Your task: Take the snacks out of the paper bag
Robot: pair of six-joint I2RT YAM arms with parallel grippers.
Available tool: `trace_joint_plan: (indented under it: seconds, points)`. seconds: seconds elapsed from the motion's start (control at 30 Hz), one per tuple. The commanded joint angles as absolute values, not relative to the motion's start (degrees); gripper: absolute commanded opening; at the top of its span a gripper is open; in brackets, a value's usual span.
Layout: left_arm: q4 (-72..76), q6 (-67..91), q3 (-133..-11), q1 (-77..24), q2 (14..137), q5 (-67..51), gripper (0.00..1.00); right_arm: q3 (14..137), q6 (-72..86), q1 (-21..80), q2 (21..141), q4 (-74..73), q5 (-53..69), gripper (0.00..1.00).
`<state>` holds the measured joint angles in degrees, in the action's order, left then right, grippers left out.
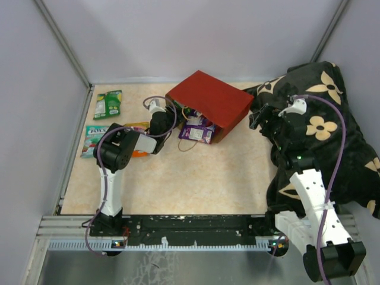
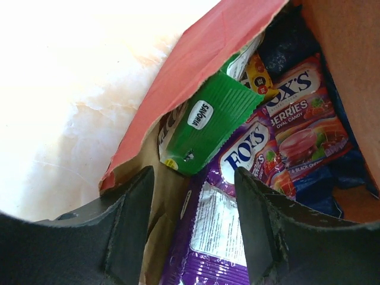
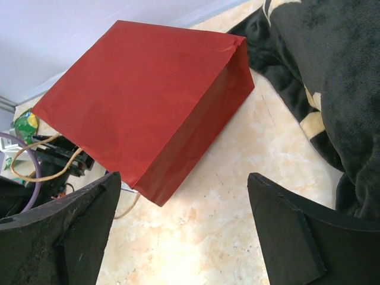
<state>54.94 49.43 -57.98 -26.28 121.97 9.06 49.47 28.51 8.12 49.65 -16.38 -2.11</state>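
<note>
Left wrist view: left gripper, jaws apart, reaches for the green packet inside the bag, lying at twelve o'clock on the table. Pinch that packet alone, clear of the bag's lip. Right gripper hangs open at three o'clock.

Black flowered pillow at right, beige marbled tabletop

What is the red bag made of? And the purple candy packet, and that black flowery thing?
The red bag looks like matte paper: flat, sharply creased, brown inside. The purple candy packet seems glossy plastic film, with shiny glare. The black flowery thing looks like soft, fuzzy fabric, rumpled.
</note>
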Motion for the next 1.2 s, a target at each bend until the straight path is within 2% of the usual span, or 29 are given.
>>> trace_joint_plan:
  seconds: [0.0, 0.07, 0.37, 0.53, 0.63, 0.87, 1.17]
  points:
    - [52.55, 48.24, -60.82, -26.49, 123.19, 12.24, 0.62, 49.67, 26.7, 8.02, 48.29, -14.84, -3.08, 0.89]
    - [51.96, 47.72, -61.57, -26.48, 123.36, 12.37, 0.61, 49.49, 26.66, 8.03, 48.54, -14.45, -2.59, 0.89]
    - [47.99, 45.02, -66.52, -26.37, 125.34, 10.72, 0.39, 49.04, 26.16, 8.03, 48.6, -14.4, -2.0, 0.89]
    - [46.6, 42.54, -66.75, -26.18, 124.11, 9.45, 0.21, 48.57, 25.26, 8.06, 47.99, -14.38, -2.74, 0.89]
    - [46.73, 41.12, -63.5, -26.19, 121.39, 9.81, 0.01, 48.57, 25.1, 8.05, 47.84, -14.38, -2.9, 0.89]
    - [48.29, 38.18, -55.34, -26.17, 113.66, 8.28, 0.0, 47.97, 25.36, 8.0, 47.72, -13.66, -2.7, 0.89]
    - [46.9, 35.51, -47.45, -26.27, 103.39, -0.5, 0.0, 48.03, 26.05, 8.06, 47.47, -13.41, -2.55, 0.89]
